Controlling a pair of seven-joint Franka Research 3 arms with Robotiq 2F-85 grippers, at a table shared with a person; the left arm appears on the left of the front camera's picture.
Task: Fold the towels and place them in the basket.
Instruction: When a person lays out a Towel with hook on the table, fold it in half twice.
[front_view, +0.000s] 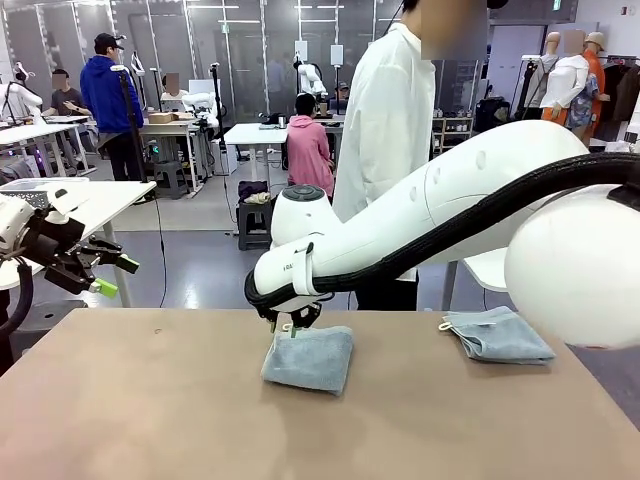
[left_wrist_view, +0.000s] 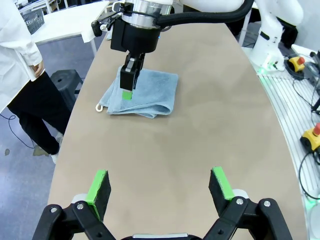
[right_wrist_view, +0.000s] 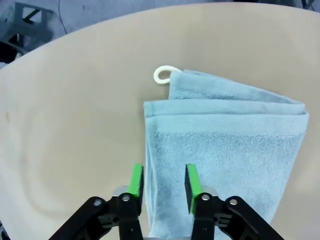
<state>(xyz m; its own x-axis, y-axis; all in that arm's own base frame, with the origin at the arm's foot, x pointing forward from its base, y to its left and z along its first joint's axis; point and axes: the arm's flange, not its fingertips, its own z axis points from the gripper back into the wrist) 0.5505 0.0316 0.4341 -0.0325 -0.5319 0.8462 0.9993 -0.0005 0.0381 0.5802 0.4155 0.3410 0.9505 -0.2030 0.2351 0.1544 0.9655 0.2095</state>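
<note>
Green pads mark the right gripper, low in the middle of the right wrist view, its fingers a narrow gap apart with nothing between them; they hang over the left edge of a folded towel, and whether they touch it cannot be told. In the front view the same gripper sits at the centre of the frame, at the towel's far edge. That towel is pale blue-grey terry, folded into a thick rectangle with its layered edges showing and a small white loop sticking out at one corner. It lies flat on the tan table. In the left wrist view it lies in the upper left, under the right gripper.

The left gripper fills the bottom of its own view, fingers spread wide and empty, well apart from the towel. In the front view it hangs at the left edge, off the table.

A second folded towel lies at the right of the front view, beside the right arm's white elbow. A person in a white top stands at the far side.
</note>
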